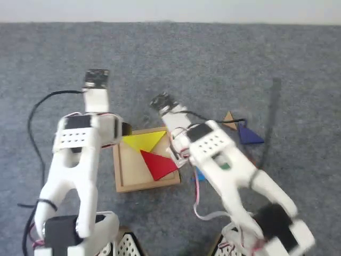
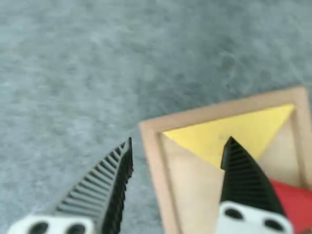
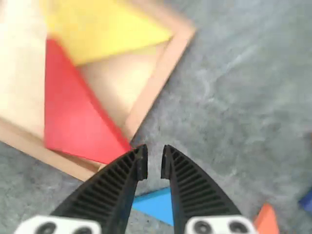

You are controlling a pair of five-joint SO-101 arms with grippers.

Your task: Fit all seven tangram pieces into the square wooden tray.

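The square wooden tray (image 1: 146, 186) lies between the two arms and holds a yellow triangle (image 1: 143, 141) and a red triangle (image 1: 157, 164). The red one's corner rests on the right rim. My left gripper (image 2: 178, 144) is open and hangs over the tray's far left corner (image 2: 151, 129), one finger outside the rim and one above the yellow triangle (image 2: 243, 129). My right gripper (image 3: 153, 151) is part open with nothing in it, just off the tray's right rim (image 3: 156, 83) by the red triangle (image 3: 73, 117). A light blue piece (image 3: 156, 204) lies under it.
On the grey carpet right of the tray lie a dark blue triangle (image 1: 248, 136), a small tan piece (image 1: 230, 118) and an orange piece (image 3: 267, 219). A black cable (image 1: 37, 114) loops at the left arm. Open carpet stretches beyond the tray.
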